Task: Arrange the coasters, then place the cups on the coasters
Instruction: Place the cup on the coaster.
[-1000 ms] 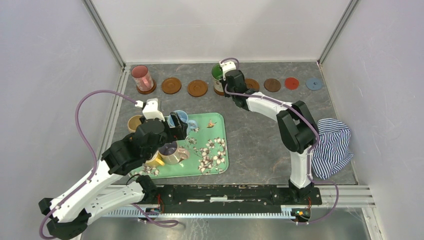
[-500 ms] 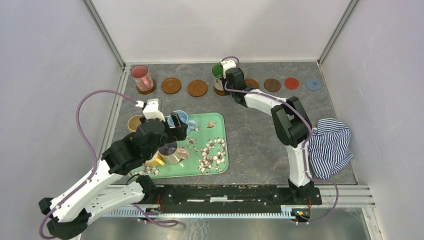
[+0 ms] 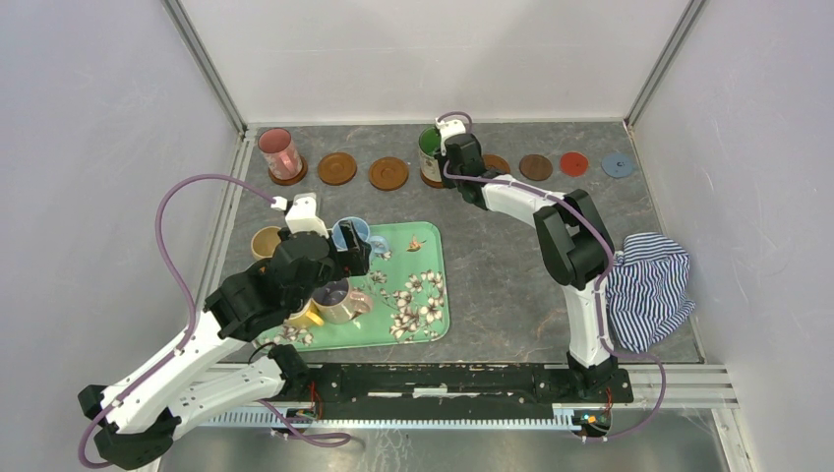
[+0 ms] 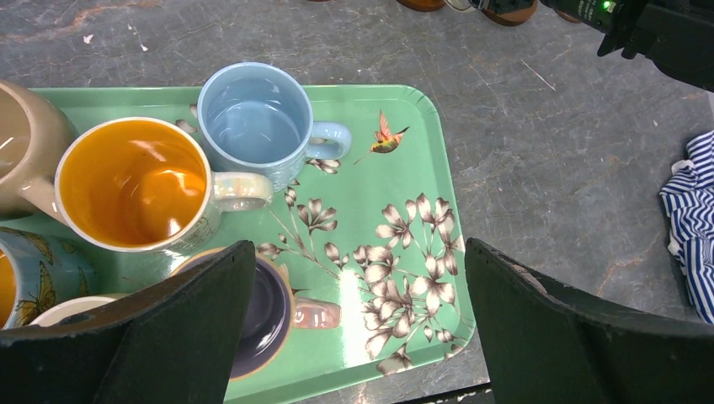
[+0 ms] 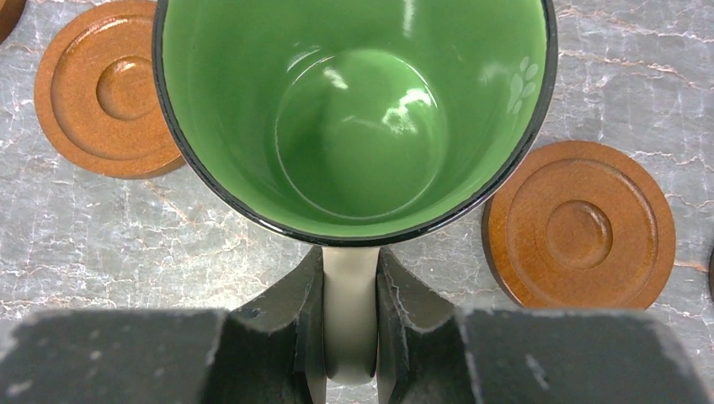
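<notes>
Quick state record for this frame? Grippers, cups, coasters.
left gripper: open, over green floral tray
right gripper: shut on handle of green-inside mug
green-inside mug: back row, between orange-brown wooden coasters; underside hidden
placed: pink-inside cup on round wooden coaster
on tray: light blue mug, orange-inside mug, lilac-inside mug

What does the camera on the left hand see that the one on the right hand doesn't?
Only the left wrist camera: the green flowery tray holding the light blue cup, the orange cup and the lilac cup, a striped cloth off to the side, and the left gripper wide open above them.
Only the right wrist camera: the green cup up close, its handle pinched by the right gripper, with one orange-brown coaster on one side and another on the other.
Both: the grey marbled table.
</notes>
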Available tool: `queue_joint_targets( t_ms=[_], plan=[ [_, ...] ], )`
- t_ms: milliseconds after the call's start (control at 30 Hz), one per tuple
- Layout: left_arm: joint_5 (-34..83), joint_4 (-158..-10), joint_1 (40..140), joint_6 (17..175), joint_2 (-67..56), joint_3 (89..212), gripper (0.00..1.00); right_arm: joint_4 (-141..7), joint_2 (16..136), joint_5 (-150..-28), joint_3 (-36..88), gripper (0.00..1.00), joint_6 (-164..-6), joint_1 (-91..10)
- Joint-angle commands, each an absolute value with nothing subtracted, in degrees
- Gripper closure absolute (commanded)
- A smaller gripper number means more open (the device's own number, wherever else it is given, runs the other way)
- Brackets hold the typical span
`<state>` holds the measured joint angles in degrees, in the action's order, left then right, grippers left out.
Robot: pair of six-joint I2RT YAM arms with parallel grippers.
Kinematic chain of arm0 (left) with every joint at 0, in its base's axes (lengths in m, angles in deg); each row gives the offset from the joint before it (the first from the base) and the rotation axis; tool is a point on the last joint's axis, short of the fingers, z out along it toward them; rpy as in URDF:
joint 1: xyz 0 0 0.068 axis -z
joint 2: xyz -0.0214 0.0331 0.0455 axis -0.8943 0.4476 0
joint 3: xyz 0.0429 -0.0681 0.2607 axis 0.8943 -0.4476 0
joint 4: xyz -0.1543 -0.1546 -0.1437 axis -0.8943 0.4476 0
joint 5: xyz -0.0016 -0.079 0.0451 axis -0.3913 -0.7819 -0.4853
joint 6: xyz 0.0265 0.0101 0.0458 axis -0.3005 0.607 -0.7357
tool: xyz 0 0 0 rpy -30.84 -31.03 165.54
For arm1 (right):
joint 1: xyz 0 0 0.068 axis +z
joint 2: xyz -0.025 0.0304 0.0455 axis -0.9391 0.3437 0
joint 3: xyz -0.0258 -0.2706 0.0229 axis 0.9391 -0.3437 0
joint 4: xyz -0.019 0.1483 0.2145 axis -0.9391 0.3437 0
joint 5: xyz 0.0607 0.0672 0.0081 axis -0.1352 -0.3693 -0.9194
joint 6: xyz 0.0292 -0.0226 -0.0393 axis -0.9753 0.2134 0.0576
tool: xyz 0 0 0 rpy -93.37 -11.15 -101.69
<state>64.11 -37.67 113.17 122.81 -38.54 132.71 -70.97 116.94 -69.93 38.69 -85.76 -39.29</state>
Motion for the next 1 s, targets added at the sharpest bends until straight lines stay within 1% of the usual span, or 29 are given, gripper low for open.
queue_joint_targets(
  t_ms=[0,133,233,300,367,433,700,900,933,967],
  plan=[
    [64.3,-38.1,113.4,123.7,-38.4,134.9,0.00,-78.4,115.8,-69.9,43.2,1.00,-86.6,-39.5],
    [64.2,-38.1,113.4,123.6,-38.5,134.8,0.00,-77.3,116.6,-69.9,44.1,0.95,-86.5,-39.5],
    [64.1,-38.2,113.4,123.7,-38.7,134.8,0.00,-75.9,117.5,-70.4,45.3,0.90,-86.7,-39.7],
    [64.1,-38.2,113.4,123.8,-38.9,134.7,0.00,-75.7,117.6,-70.6,45.5,0.85,-86.8,-39.7],
    [64.1,-38.2,113.4,123.8,-39.0,134.6,0.00,-75.4,117.6,-70.6,45.8,0.78,-87.0,-39.8],
    [64.0,-38.2,113.4,123.9,-39.1,134.5,0.00,-75.2,117.6,-70.8,45.9,0.74,-86.9,-39.8],
    [63.9,-38.2,113.4,124.0,-38.7,134.5,0.00,-73.6,116.1,-68.1,45.4,0.73,-86.5,-39.9],
    [63.6,-38.6,113.4,123.9,-38.2,134.3,0.00,-73.5,115.7,-68.6,45.1,0.71,-86.1,-40.0],
    [63.5,-38.7,113.4,124.0,-38.2,134.2,0.00,-73.5,115.6,-68.5,45.1,0.69,-86.1,-40.0],
    [63.5,-38.8,113.4,124.0,-38.1,134.1,0.00,-73.4,115.6,-68.4,45.1,0.65,-86.0,-40.0]
  ],
)
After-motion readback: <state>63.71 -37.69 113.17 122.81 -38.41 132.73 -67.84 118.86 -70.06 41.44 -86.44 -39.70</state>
